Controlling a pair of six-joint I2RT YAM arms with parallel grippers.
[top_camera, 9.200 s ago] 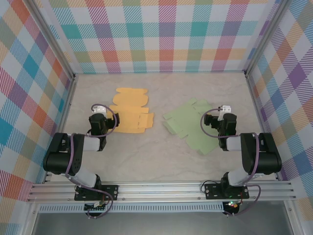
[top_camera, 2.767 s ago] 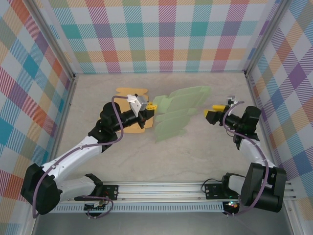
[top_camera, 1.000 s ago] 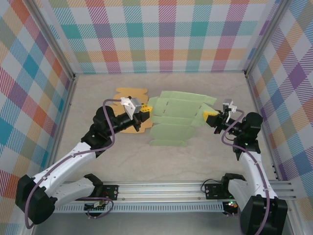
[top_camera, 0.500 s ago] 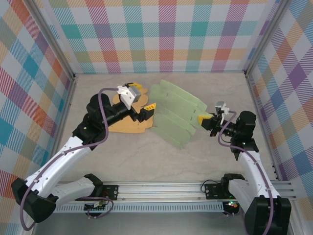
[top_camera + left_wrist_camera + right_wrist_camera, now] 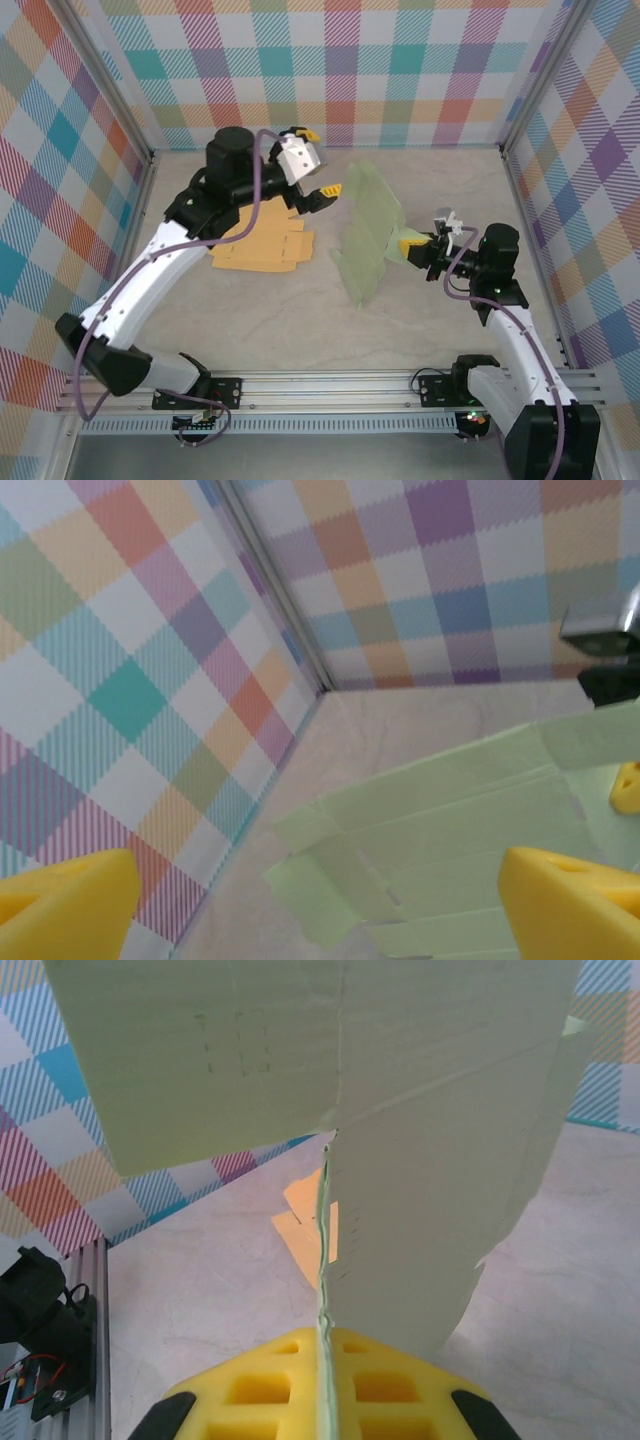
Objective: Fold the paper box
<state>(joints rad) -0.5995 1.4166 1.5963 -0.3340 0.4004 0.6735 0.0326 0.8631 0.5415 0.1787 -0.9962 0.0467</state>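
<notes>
Right wrist: right gripper (image 5: 322,1360) clamps green sheet (image 5: 430,1110); top external: left gripper (image 5: 320,162) spread apart.

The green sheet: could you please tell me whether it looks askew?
Yes: the green sheet is up on edge and tilted, pinched at one edge by the right gripper. The open left gripper is clear of it; the orange sheet lies flat.

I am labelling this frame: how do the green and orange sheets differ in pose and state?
The green sheet stands raised on edge; the orange sheet lies flat on the table. The right end effector is shut on the green sheet; nothing holds the orange sheet. Both are cut box blanks.
</notes>
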